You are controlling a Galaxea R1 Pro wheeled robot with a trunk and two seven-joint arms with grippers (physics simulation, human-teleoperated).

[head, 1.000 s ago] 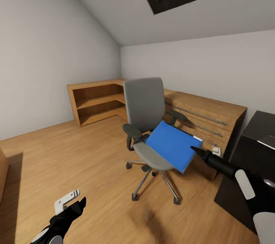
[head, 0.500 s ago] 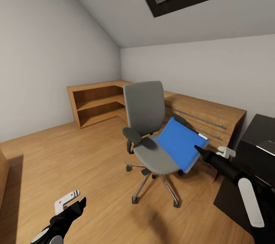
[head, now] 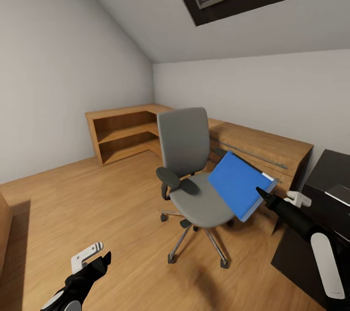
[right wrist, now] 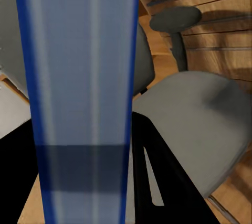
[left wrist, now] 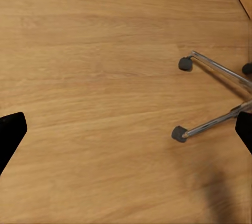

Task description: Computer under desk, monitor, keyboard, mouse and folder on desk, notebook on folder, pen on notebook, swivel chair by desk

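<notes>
The grey swivel chair (head: 187, 148) stands mid-room on the wooden floor, its seat bare. A blue folder (head: 238, 184) hangs tilted in the air just right of the seat, with my right gripper (head: 265, 195) shut on its lower right edge. In the right wrist view the folder's edge (right wrist: 79, 87) runs between the black fingers (right wrist: 160, 182), above the chair seat (right wrist: 194, 119). My left gripper (head: 92, 260) is low at the near left, open and holding nothing. Between its fingertips (left wrist: 10, 129) in the left wrist view lie bare floor and the chair's legs (left wrist: 210, 124).
A long wooden cabinet (head: 262, 148) runs along the far wall behind the chair, joining an open wooden shelf unit (head: 124, 131) in the corner. A dark block of furniture (head: 330, 175) stands at the right edge, close to my right arm. Open floor stretches to the left.
My right gripper has lifted the blue folder up and to the right, off the chair seat. The head view has tilted slightly. The left arm has stayed put.
</notes>
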